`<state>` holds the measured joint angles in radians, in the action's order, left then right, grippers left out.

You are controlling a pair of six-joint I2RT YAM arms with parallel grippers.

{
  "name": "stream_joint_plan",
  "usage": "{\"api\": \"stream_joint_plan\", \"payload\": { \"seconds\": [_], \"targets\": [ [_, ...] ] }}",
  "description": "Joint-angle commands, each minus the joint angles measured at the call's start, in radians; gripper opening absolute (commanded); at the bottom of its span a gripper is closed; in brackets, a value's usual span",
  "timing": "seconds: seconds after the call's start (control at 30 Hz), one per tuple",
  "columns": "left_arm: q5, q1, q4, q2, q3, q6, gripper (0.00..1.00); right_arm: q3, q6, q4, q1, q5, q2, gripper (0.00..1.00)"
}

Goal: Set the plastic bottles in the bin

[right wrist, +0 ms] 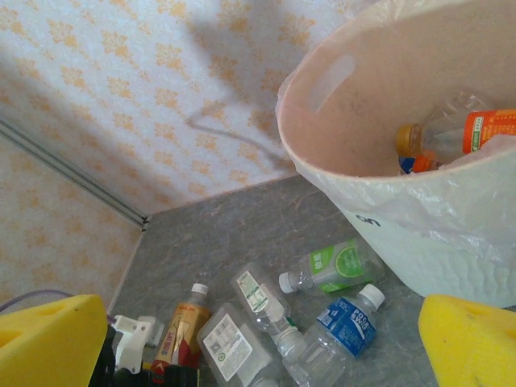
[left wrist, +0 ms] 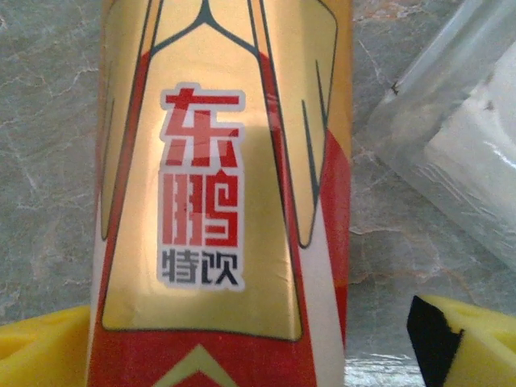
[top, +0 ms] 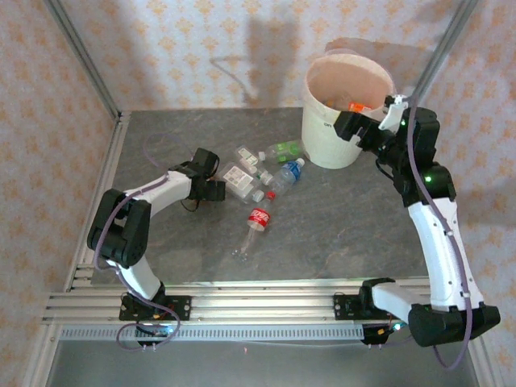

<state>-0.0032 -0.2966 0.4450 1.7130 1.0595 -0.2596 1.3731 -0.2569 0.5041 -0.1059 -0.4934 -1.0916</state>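
gold-label bottle (left wrist: 226, 201) between spread left pincer (left wrist: 250, 351) | right pincer (right wrist: 258, 339) spread by bin (right wrist: 427, 238) rim

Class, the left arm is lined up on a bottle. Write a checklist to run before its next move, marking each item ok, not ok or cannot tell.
1. Gold-labelled bottle between left gripper fingers, jaws not yet closed: ok.
2. Clear bottle out of the fingers' way: cannot tell.
3. Right gripper open, empty: ok.
4. Bin has room: ok.
5. Right gripper away from bin's rim: not ok, close beside it.
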Motion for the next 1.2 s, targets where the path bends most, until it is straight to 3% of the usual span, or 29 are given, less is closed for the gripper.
{"api": "stream_joint_plan", "payload": {
  "seconds": [0.0, 0.1, 0.2, 0.4, 0.57, 0.73, 0.9, 1.03, 1.17],
  "targets": [
    [0.021, 0.023, -0.041, 0.019, -0.001, 0.033, 0.87, -0.028, -0.002, -0.059, -0.002, 0.012, 0.045, 0.99],
    [0.049, 0.022, -0.040, 0.030, -0.007, 0.031, 0.76, -0.047, -0.007, -0.065, -0.002, 0.033, 0.058, 0.99],
    [0.040, 0.026, -0.051, 0.008, -0.033, 0.018, 0.66, -0.068, 0.026, -0.082, -0.003, -0.027, 0.064, 0.99],
    [0.022, 0.031, -0.063, -0.147, -0.088, -0.014, 0.50, -0.152, -0.041, -0.186, -0.013, -0.102, 0.064, 0.99],
    [0.063, -0.014, -0.078, -0.393, -0.103, -0.054, 0.48, -0.232, -0.111, -0.280, -0.062, -0.080, 0.056, 0.99],
    [0.091, -0.164, -0.152, -0.571, -0.077, -0.022, 0.48, -0.233, -0.194, -0.346, -0.124, -0.094, 0.002, 0.99],
    [0.193, -0.264, -0.202, -0.570, 0.007, -0.010, 0.47, -0.196, -0.139, -0.425, -0.236, -0.244, -0.055, 1.00],
    [0.205, -0.355, -0.231, -0.541, 0.072, 0.036, 0.47, -0.159, -0.088, -0.399, -0.324, -0.228, -0.086, 1.00],
    [0.195, -0.421, -0.242, -0.508, 0.124, 0.093, 0.47, -0.140, -0.141, -0.432, -0.362, -0.253, -0.152, 1.00]
  ]
}}
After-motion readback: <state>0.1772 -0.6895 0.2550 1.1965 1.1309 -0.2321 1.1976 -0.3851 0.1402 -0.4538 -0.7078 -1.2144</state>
